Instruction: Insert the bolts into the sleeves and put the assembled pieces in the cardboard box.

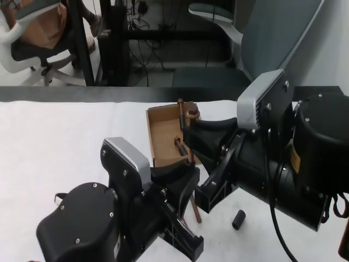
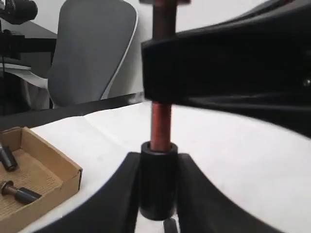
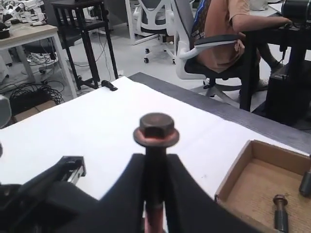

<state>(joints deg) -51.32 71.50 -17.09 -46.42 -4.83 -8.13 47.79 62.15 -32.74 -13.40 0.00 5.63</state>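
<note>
My right gripper (image 3: 155,167) is shut on a copper-coloured bolt (image 3: 156,130), which stands upright with its hex head on top. The bolt's shaft (image 2: 161,124) runs down into a black sleeve (image 2: 158,182). My left gripper (image 2: 158,170) is shut on that sleeve well above the white bench. The right gripper's fingers (image 2: 228,73) cross over the shaft. In the high view both grippers meet in front of the cardboard box (image 1: 158,117), and the shaft (image 1: 195,210) shows between them. Assembled pieces (image 2: 19,193) (image 3: 280,208) lie in the box.
A loose black sleeve (image 1: 238,219) lies on the white bench cover, right of the grippers. The bench's dark far edge (image 1: 82,94) runs behind the box, with office chairs (image 1: 262,38) and desk legs beyond. White bench surface (image 1: 54,142) stretches left of the box.
</note>
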